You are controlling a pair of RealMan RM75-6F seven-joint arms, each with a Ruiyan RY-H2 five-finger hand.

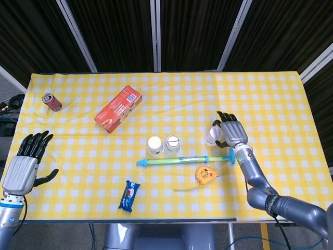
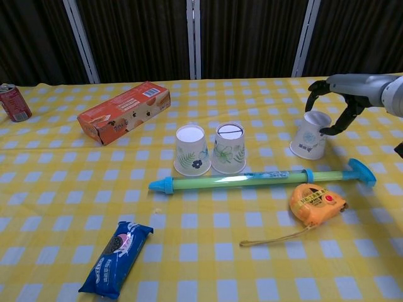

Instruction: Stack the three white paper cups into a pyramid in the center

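Two white paper cups with leaf prints (image 1: 155, 145) (image 1: 173, 143) stand side by side at the table's middle; the chest view shows them as the left cup (image 2: 191, 150) and the right cup (image 2: 228, 148), touching or nearly so. The third cup (image 1: 212, 137) (image 2: 309, 136) is to their right and tilted. My right hand (image 1: 231, 130) (image 2: 343, 104) curls around it, thumb on its side and fingers over its top. My left hand (image 1: 28, 161) hovers at the table's near left edge, fingers spread and holding nothing. It is not seen in the chest view.
A green-blue tube toy (image 1: 184, 160) (image 2: 261, 178) lies just in front of the cups. An orange tape measure (image 1: 205, 174) (image 2: 317, 202) and a blue cookie packet (image 1: 129, 195) (image 2: 117, 258) lie nearer. A red box (image 1: 118, 109) (image 2: 124, 111) and a red can (image 1: 51, 102) (image 2: 14, 102) are at the far left.
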